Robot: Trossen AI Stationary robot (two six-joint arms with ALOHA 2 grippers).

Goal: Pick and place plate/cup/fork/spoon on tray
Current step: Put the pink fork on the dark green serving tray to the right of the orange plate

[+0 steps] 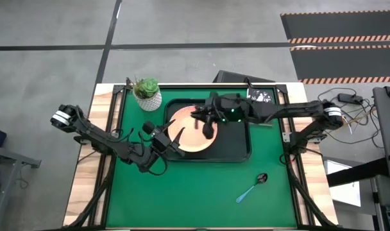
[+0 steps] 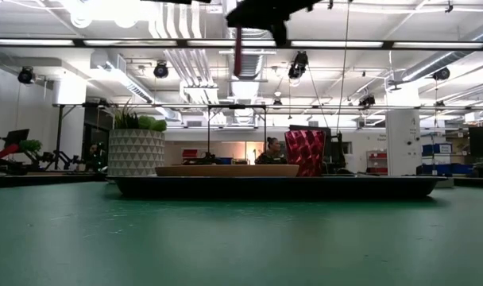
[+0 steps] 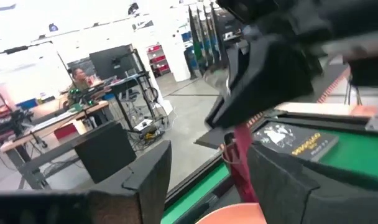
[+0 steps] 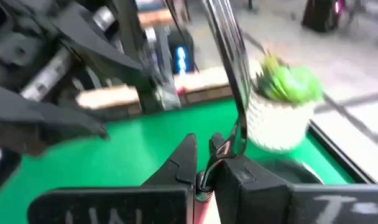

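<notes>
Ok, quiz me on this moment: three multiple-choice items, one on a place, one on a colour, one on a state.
1. Where is the spoon?
A. on the tray
B. on the green mat
C. held in a hand

2. What colour is the fork handle?
A. light blue
B. yellow
C. pink-red

3. What state is the right hand in?
A. shut on the fork
B. open and empty
C. shut on the spoon

Answers:
1. B: the high view shows it lying on the green mat, outside the tray.
2. C: the low view shows the pink-red handle hanging down from the hand above the tray.
3. A: the right wrist view shows its fingers closed on the fork, with the metal end sticking out past them.
</notes>
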